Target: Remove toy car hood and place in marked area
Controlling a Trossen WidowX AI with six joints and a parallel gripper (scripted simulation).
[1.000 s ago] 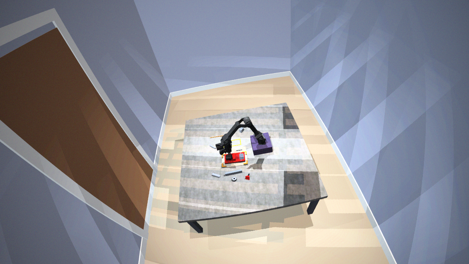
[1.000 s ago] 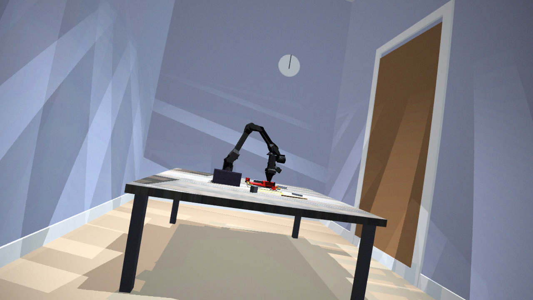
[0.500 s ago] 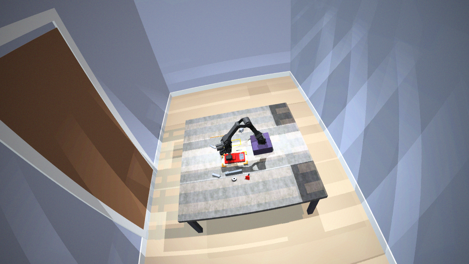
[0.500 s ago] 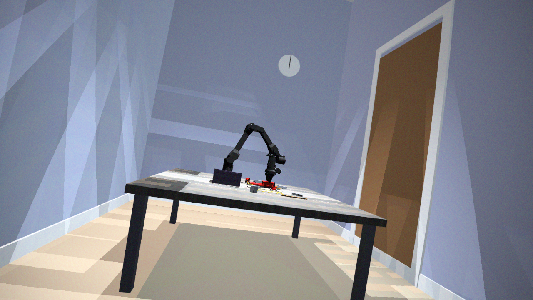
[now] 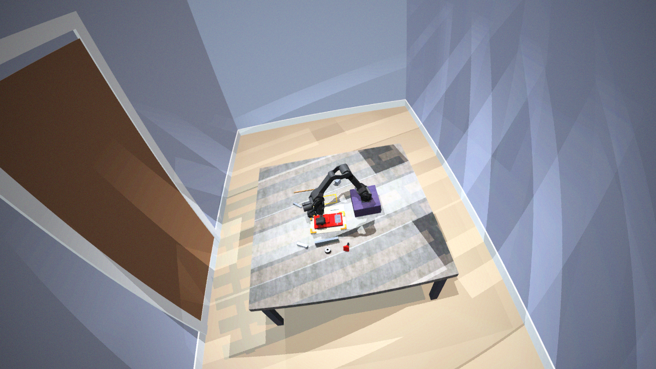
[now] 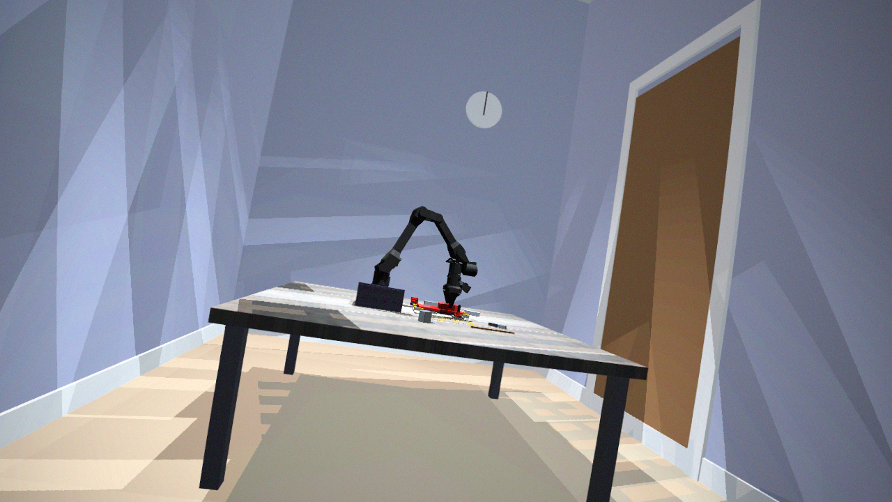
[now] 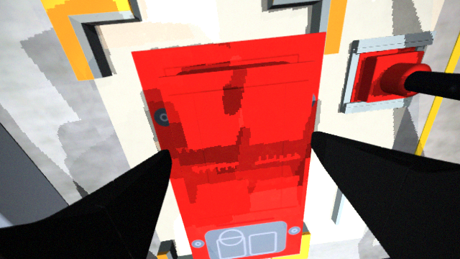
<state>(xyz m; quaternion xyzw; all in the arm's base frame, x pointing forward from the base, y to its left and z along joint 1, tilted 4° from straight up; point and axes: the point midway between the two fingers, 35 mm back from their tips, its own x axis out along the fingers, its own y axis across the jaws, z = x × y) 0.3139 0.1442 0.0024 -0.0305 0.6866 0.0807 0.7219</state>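
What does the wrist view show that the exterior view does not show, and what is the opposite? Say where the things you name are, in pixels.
Only the wrist view: the grey panel (image 5: 337, 219) (image 7: 246, 239) on the car, with its outlined circle and square shapes readable.

Only the exterior view: the round wall clock (image 6: 483, 109), the brown door (image 5: 105, 174) (image 6: 679, 249) and the purple block (image 5: 367, 207) (image 6: 379, 298) by the arm's base.

Both: the red toy car (image 5: 329, 222) (image 6: 436, 306) (image 7: 237, 119) and the gripper (image 5: 321, 220) (image 6: 450, 304) (image 7: 241, 147), whose open fingers only the wrist view shows clearly apart.
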